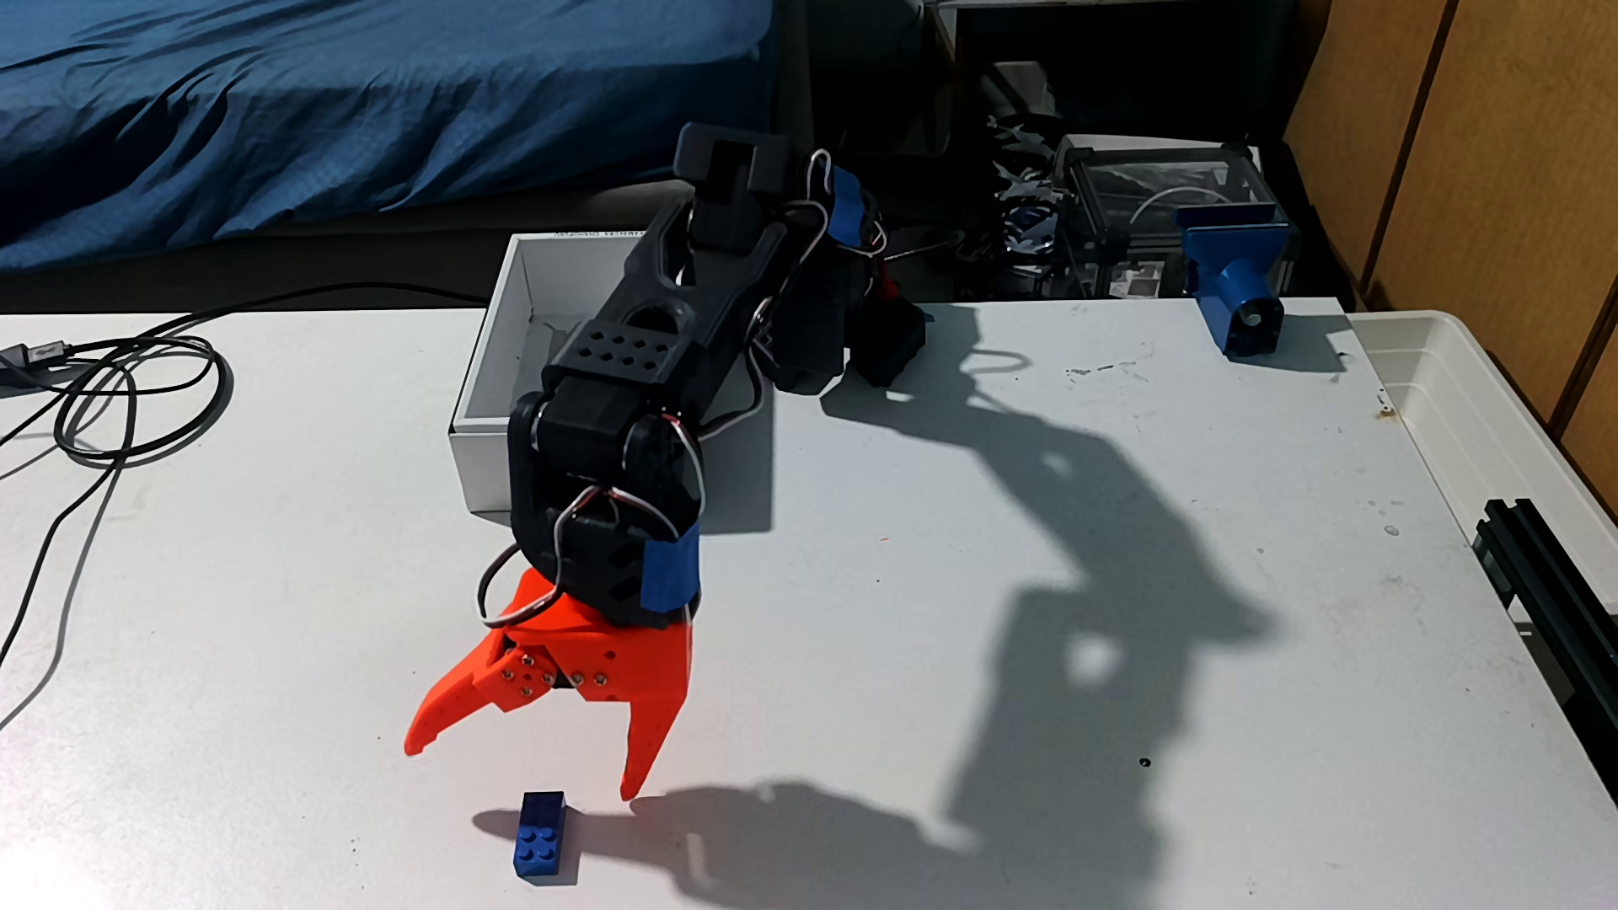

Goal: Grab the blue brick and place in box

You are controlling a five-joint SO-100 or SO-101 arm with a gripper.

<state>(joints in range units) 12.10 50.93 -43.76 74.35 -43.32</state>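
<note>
Sunlit and scuffed, the white table (pixel 963 490) carries everything you need, with a blue bedsheet (pixel 350 114) beyond its far edge and a coil of black cable (pixel 131 394) off to the left of the fixed view. Your black arm (pixel 648 350) reaches toward the camera, and its orange gripper (pixel 525 774) points down with the fingers spread wide and nothing between them. The fingertip on the picture's right looks very close to the table; the other one sits higher.

Look at the blue brick (pixel 538 836). It lies on the table near the front edge, just in front of the gripper and slightly below the gap between the tips in the picture, close to the lower fingertip but apart from it. Its long axis runs roughly toward and away from the camera, so its long sides seem to face the two fingers. That suits you: you probably need only a short reach forward and down to straddle it across the narrow width.

Behind the arm stands the box (pixel 499 350), open-topped and white, well apart from the brick. A blue printed bracket (pixel 1234 289) sits at the far right, next to a translucent tub (pixel 1506 411); ignore both.
</note>
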